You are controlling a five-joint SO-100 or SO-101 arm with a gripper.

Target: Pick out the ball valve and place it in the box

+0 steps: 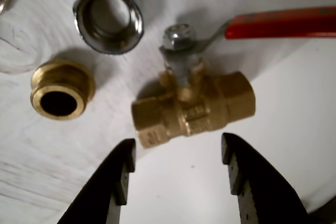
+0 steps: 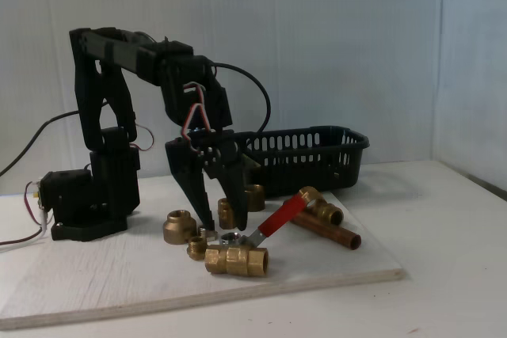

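The ball valve (image 1: pixel 194 106) lies on the white board, brass body crosswise, its red lever (image 1: pixel 281 23) reaching to the upper right in the wrist view. In the fixed view the ball valve (image 2: pixel 236 259) rests near the board's front, red handle (image 2: pixel 279 215) angled up to the right. My gripper (image 1: pixel 178 148) is open, both black fingers just short of the valve body with nothing between them. In the fixed view the gripper (image 2: pixel 220 223) hangs just above and behind the valve. The box (image 2: pixel 309 157), a black slotted basket, stands behind on the right.
A silvery ring nut (image 1: pixel 108 18) and a brass coupling (image 1: pixel 61 88) lie to the left of the valve. A copper pipe with brass elbow (image 2: pixel 326 223) lies to the right in the fixed view, with more brass fittings (image 2: pixel 181 225) under the arm. The board's front edge (image 2: pixel 238 290) is near.
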